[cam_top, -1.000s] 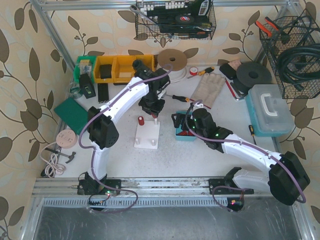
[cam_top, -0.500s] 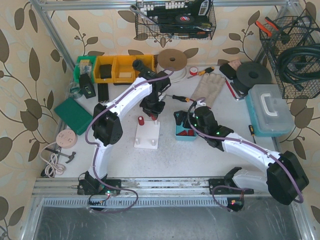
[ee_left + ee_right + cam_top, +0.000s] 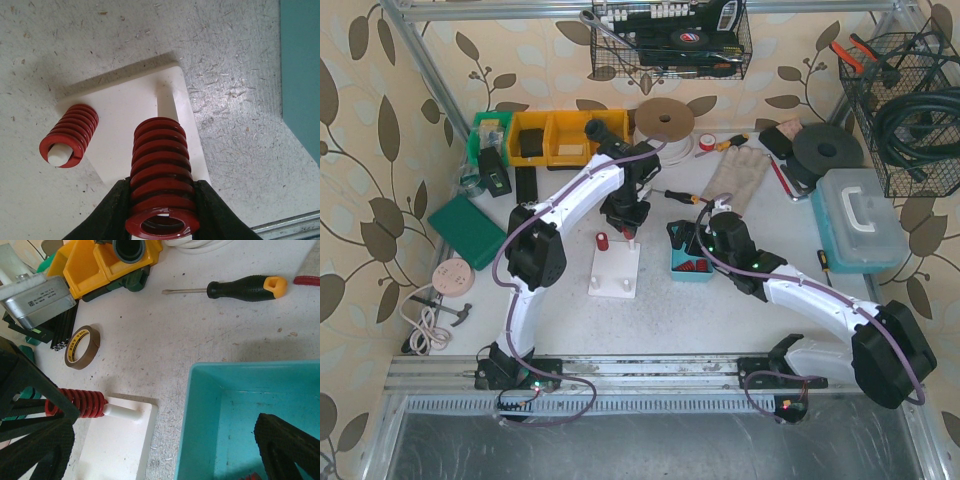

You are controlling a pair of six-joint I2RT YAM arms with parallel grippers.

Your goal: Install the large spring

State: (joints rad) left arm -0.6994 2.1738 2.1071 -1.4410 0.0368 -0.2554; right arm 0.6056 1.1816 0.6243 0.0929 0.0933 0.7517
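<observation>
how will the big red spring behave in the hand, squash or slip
The large spring has thick, close coils, so it probably resists squashing by the left hand. Its round, glossy sides could let it pivot or slip. Lying loose, it would likely roll.

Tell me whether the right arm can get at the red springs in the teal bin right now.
Probably yes: the right gripper hangs just above the open teal bin, jaws wide, and nothing covers the red springs inside.

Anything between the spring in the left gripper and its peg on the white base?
Nothing visible. The large spring in the left gripper faces the bare peg. The smaller spring sits on another peg, off to the side.
</observation>
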